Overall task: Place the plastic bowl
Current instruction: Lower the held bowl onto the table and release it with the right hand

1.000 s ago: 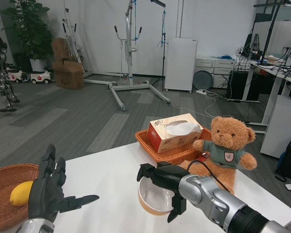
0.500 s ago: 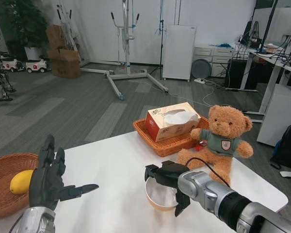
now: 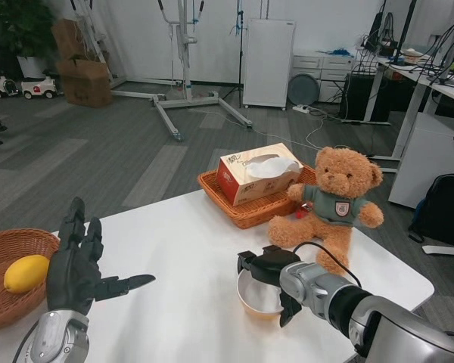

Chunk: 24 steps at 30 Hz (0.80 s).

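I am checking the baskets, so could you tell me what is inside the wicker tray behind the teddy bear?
The wicker tray holds a tissue box, white tissue showing at its top. The teddy bear covers the tray's right end, so anything there is hidden.

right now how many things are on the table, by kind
wicker baskets: 2
plastic bowl: 1, held by the right robot hand
lemon: 1
tissue box: 1
teddy bear: 1
total: 6
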{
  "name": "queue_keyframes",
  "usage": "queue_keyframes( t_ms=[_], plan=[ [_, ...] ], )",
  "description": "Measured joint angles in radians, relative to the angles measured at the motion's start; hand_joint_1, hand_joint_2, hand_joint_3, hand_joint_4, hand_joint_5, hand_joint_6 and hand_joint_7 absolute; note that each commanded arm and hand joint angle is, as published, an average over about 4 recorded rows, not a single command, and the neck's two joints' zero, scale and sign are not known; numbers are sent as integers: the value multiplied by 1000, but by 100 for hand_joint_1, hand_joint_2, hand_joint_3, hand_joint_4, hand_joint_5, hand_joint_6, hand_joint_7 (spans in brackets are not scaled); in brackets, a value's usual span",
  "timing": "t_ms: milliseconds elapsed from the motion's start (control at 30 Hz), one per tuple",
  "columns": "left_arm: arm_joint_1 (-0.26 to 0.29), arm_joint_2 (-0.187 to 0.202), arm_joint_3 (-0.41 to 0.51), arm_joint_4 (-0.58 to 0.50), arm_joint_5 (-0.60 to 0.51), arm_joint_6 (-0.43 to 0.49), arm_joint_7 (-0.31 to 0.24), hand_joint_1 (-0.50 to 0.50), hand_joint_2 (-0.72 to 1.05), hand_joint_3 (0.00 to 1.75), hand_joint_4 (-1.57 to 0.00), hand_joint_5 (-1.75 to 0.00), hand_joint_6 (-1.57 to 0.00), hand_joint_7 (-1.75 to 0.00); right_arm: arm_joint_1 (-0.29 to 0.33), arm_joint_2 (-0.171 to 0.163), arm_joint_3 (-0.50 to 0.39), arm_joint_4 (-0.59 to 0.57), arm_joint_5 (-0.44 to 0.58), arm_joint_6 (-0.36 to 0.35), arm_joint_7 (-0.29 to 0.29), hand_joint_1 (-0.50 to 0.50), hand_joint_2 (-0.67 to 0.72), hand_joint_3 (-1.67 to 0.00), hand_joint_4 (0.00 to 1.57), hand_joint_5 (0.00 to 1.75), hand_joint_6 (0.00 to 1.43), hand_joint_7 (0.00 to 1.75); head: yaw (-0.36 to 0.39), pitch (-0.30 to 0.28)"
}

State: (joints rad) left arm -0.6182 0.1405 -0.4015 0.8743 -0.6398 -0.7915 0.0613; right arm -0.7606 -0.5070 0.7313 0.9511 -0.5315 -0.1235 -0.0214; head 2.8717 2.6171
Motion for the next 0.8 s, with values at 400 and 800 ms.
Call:
queue_keyframes(
  t_ms=[400,800],
  plan=[
    [3,-5,-1,-7,0,0,0,-50,7,0,0,0,0,0,-14,13,84,56,96,15,-5,-38,-29,-111,7,0,91,105,-7,-34],
    [5,-5,-1,-7,0,0,0,-50,7,0,0,0,0,0,-22,13,108,69,102,29,-6,-42,-3,-71,0,0,51,59,-2,-48]
  ],
)
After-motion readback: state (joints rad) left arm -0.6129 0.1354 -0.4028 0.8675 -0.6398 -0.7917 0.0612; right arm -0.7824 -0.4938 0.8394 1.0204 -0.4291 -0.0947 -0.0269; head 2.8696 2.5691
